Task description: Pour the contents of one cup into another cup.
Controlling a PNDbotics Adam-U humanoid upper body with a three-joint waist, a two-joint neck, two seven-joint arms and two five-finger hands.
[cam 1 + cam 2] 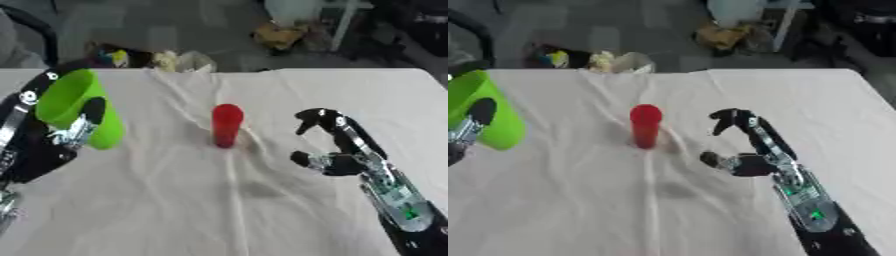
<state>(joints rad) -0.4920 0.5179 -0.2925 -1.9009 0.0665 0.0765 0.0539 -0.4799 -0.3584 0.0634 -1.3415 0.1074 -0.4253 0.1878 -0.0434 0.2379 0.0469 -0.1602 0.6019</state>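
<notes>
A large green cup [79, 107] is held in my left hand [52, 142] at the left, lifted and tilted with its mouth up and to the left; my fingers and thumb curl round its wall. A small red cup [227, 124] stands upright on the white cloth near the table's middle. To the right of the red cup, a short gap away, my right hand [337, 150] hovers with its fingers curved and spread, and it holds nothing. The green cup looks empty; what is inside the red cup is hidden.
The white tablecloth [262, 200] is wrinkled, with folds running past the red cup. Beyond the table's far edge lie several small objects on the floor [149, 57] and some furniture legs [346, 22].
</notes>
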